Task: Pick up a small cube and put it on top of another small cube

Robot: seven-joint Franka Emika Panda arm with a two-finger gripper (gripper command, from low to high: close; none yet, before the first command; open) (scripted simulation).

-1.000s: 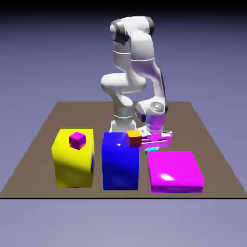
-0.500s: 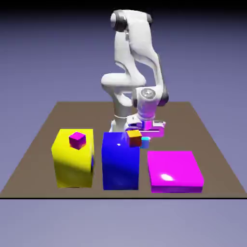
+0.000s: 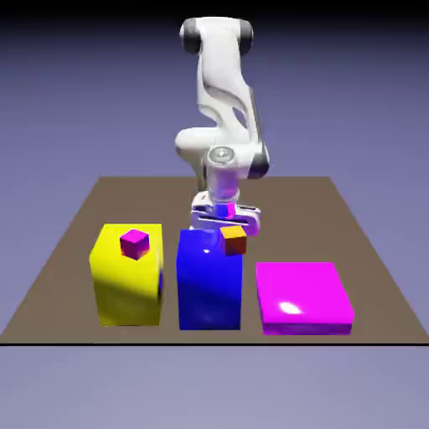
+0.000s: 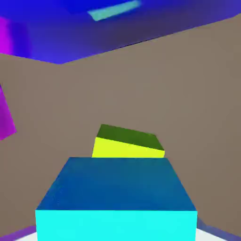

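The small cube [image 4: 116, 200], cyan, fills the bottom of the hand view, and the gripper is shut on it. The cube hides most of both fingers. In the exterior view the gripper [image 3: 224, 223] hangs just behind the tall blue block [image 3: 209, 281], above a small orange cube [image 3: 234, 240] on that block's far right corner. The cyan cube itself does not show there. Beyond it in the hand view a small yellow cube [image 4: 127, 142] lies on the brown table [image 4: 188, 94].
A yellow block [image 3: 127, 285] with a small magenta cube [image 3: 134, 243] on top stands at the exterior view's left. A flat magenta block [image 3: 302, 297] lies at its right. The hand view shows the blue block [image 4: 70, 33] along its top and a magenta surface [image 4: 4, 115] at its left.
The gripper has lifted from the flat magenta block's far edge and swung toward the exterior view's left, with the cyan cube in it. It now hangs behind the blue block.
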